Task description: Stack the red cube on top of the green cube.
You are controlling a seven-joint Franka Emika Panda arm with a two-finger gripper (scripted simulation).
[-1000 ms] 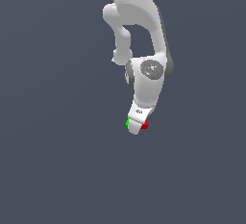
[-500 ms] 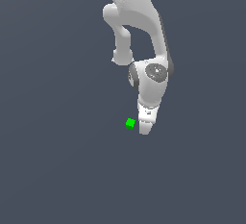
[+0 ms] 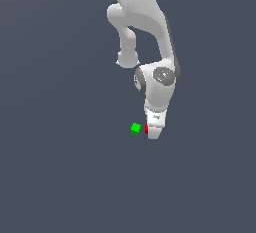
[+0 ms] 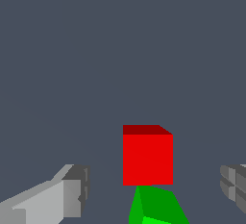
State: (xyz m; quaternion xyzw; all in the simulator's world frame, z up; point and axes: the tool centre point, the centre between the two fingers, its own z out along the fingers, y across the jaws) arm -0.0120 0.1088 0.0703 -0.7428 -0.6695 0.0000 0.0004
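Exterior view, left to right: the plain dark grey-blue bench (image 3: pixel 50 177) is bare on that side; then comes the tiny bright green cube (image 3: pixel 135 128), resting on the bench in full view. Just beside it, toward the exterior view's right, a thin sliver of the tiny bright red cube (image 3: pixel 146 129) shows at the edge of the white robot arm (image 3: pixel 159 84), whose lower end sits low over that spot. Change noted: a second ago the arm's tip covered both cubes, with only slivers of green and red at its lower edge. Half a second ago the green cube stood clear and the red one was hidden. Now the tip sits further toward the exterior view's right, and the red edge shows again beside it. The two cubes look side by side, near or perhaps touching; contact cannot be confirmed from this view. Wrist view: the red cube (image 4: pixel 147 155) lies between the jaws, which stand wide apart, with clear bench on either side of the cube, so nothing is held. The green cube (image 4: pixel 156 206) shows partly, close against the red one. Judgement: the arm has re-centred from a spot over both cubes to a straddle of the red cube alone. Grasping is the step in hand; no stacking is done yet. Risk: the green cube is close enough for a descending finger to nudge it.
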